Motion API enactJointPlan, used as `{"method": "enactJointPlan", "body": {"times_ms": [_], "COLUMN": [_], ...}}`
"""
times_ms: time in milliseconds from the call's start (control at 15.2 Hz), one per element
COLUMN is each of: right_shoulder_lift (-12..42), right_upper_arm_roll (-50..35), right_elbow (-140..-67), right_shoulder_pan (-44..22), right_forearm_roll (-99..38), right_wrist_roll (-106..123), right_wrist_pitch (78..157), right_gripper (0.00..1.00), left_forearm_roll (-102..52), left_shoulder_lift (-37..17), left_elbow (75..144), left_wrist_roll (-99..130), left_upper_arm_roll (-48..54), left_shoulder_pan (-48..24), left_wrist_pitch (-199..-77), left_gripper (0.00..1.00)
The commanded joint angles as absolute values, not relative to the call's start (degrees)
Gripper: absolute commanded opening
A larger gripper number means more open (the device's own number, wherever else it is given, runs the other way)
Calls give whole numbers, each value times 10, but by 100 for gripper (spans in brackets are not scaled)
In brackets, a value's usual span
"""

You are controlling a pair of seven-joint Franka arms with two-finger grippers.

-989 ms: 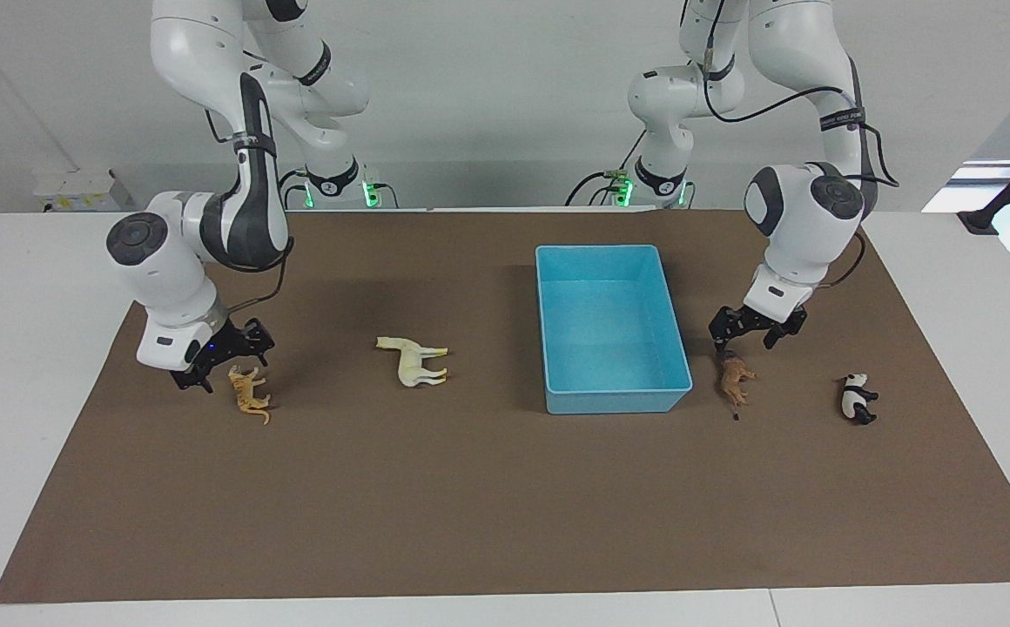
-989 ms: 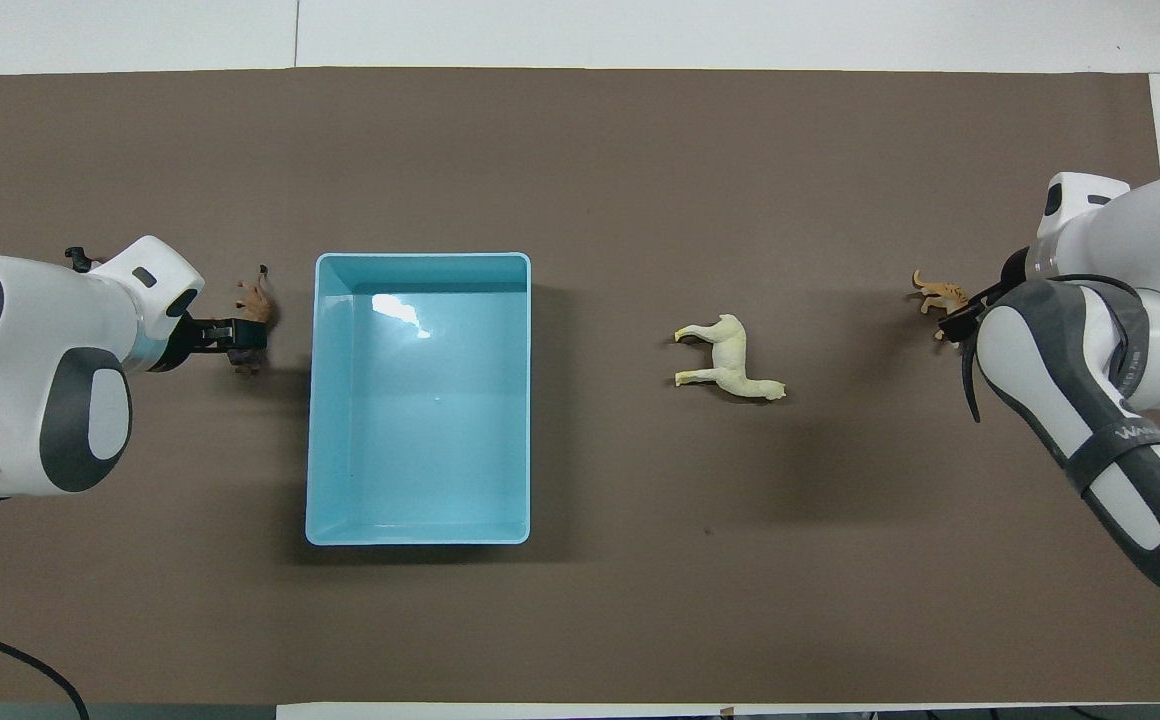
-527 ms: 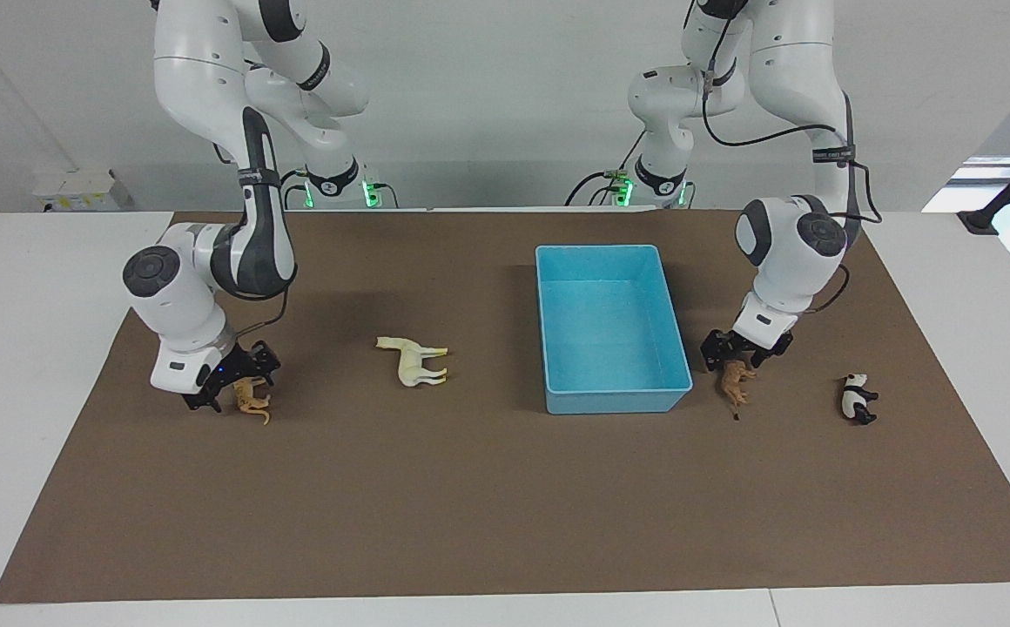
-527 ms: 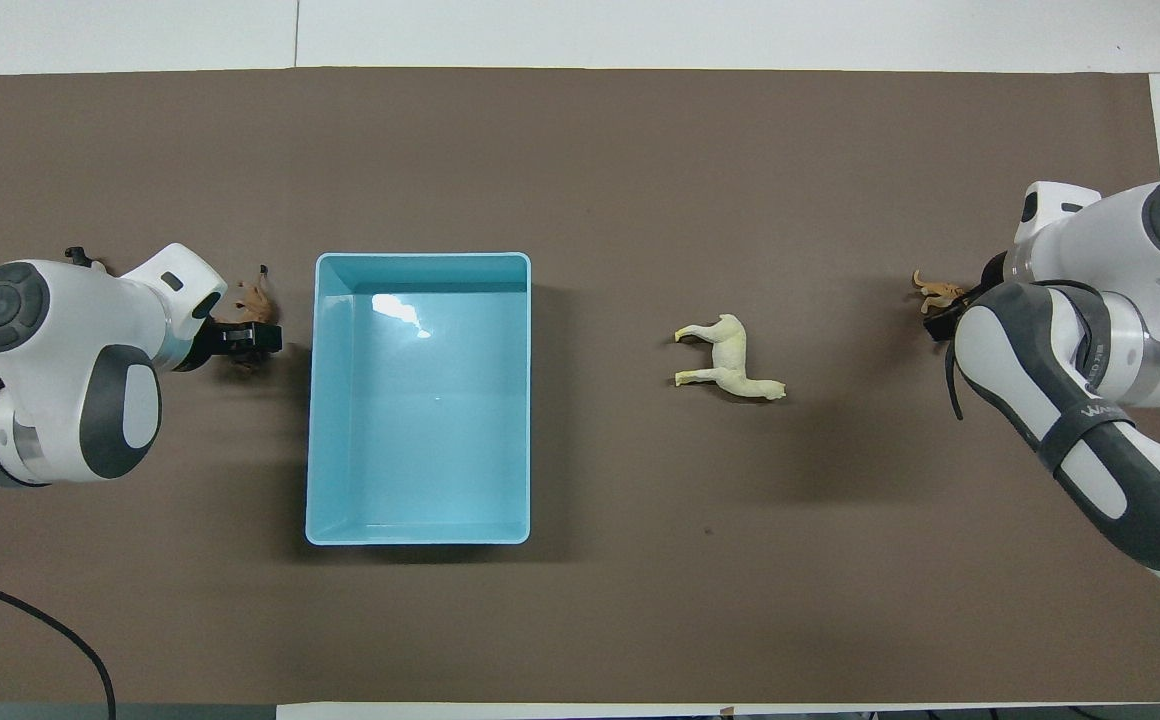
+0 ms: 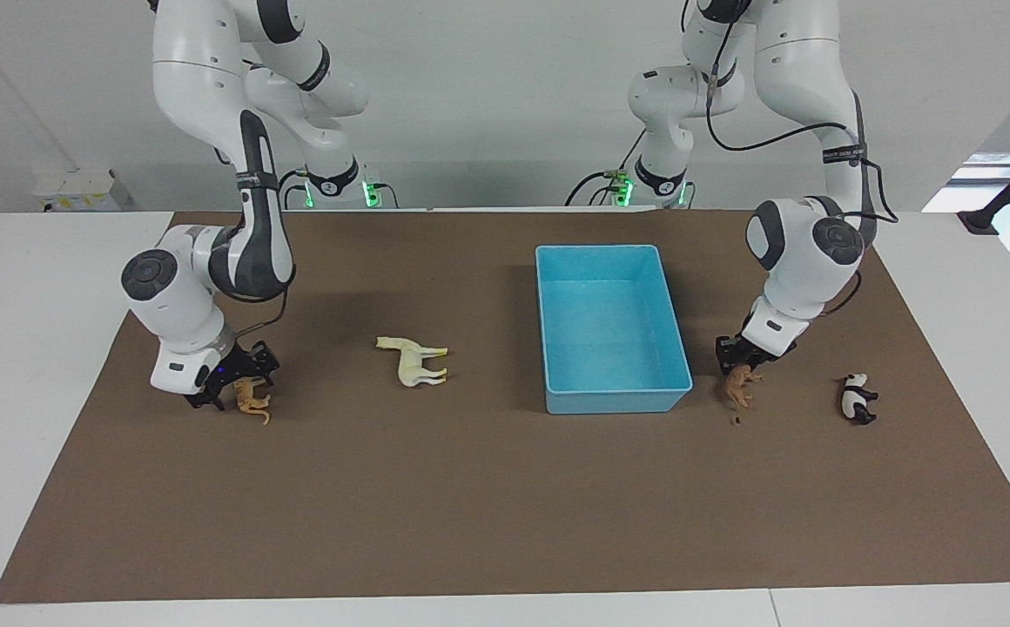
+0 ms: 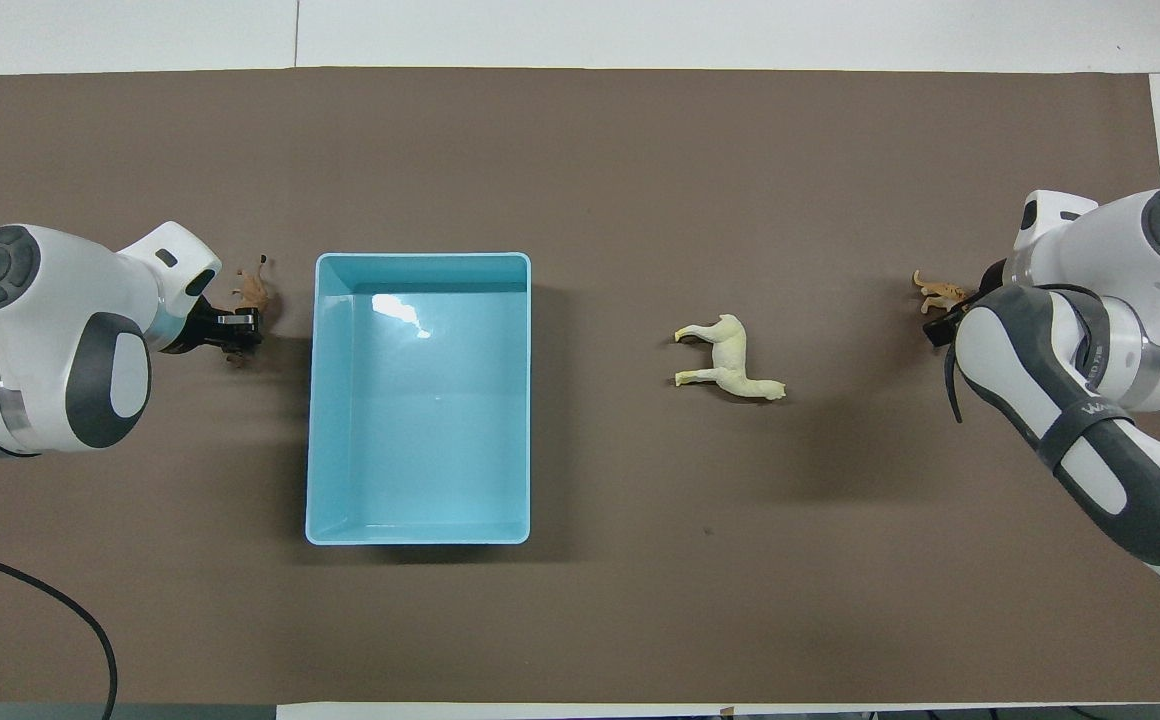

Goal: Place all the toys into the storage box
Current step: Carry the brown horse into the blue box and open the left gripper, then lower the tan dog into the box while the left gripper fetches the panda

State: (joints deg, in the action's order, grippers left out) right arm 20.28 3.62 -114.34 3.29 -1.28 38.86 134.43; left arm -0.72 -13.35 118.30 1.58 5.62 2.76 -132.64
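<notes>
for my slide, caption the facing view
Each claw down at a toy, tiger and lion, beside the empty storage box.

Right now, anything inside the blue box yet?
Nothing: the storage box shows only its bare blue bottom in both views. No part of the inside is covered. All four toys lie on the mat outside it.

Empty light blue rectangular plastic storage box (image 5: 612, 396), upright; lying outside it, on their sides: cream-white horse (image 5: 412, 358), orange striped tiger (image 5: 250, 401), brown lion (image 5: 738, 384), black-and-white panda (image 5: 856, 398).

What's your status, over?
Left tool shut on lion, beside storage box. Right tool open around tiger. Horse, panda loose; nothing blocking.
</notes>
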Motion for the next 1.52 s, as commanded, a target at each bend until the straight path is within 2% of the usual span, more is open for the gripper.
{"method": "enactJointPlan", "body": {"times_ms": [0,66,198,264,330,462,527,593,857,1055,1187,1319,1451], "right_shoulder_lift": [196,196,196,197,197,197,196,195,173,143,142,182,212], "right_upper_arm_roll": [33,33,33,33,33,33,33,32,31,30,31,32,36], "right_elbow": [-1159,-1159,-1158,-1154,-1152,-1144,-1134,-1124,-1058,-1008,-921,-805,-734], "right_shoulder_pan": [40,39,39,37,34,31,29,28,22,-29,-113,-210,-281], "right_forearm_roll": [-41,-46,-48,-47,-48,-48,-47,-47,-42,-40,-40,-38,-33], "right_wrist_roll": [409,406,396,396,392,375,371,368,338,240,75,-93,-189], "right_wrist_pitch": [1350,1350,1350,1347,1345,1342,1333,1320,1216,1131,1033,951,928], "right_gripper": [25,0,0,0,0,0,0,0,0,0,0,0,0], "left_forearm_roll": [-2,-2,-3,-3,-3,-3,-2,-2,5,60,61,62,62], "left_shoulder_lift": [-124,-124,-124,-123,-121,-97,-80,-69,-69,-75,-77,-87,-105], "left_elbow": [1119,1074,1002,997,1007,1074,1115,1143,1122,1099,1103,1105,1105], "left_wrist_roll": [38,73,165,216,269,323,325,322,310,250,94,-14,-141], "left_upper_arm_roll": [55,61,62,62,62,62,62,62,55,54,54,54,54], "left_shoulder_pan": [22,16,-44,-73,-108,-152,-170,-175,-164,-91,-13,61,127], "left_wrist_pitch": [-1233,-1175,-1084,-1076,-1089,-1153,-1178,-1192,-1172,-1176,-1215,-1258,-1318], "left_gripper": [0,0,0,0,0,0,31,99,100,100,100,100,100]}}
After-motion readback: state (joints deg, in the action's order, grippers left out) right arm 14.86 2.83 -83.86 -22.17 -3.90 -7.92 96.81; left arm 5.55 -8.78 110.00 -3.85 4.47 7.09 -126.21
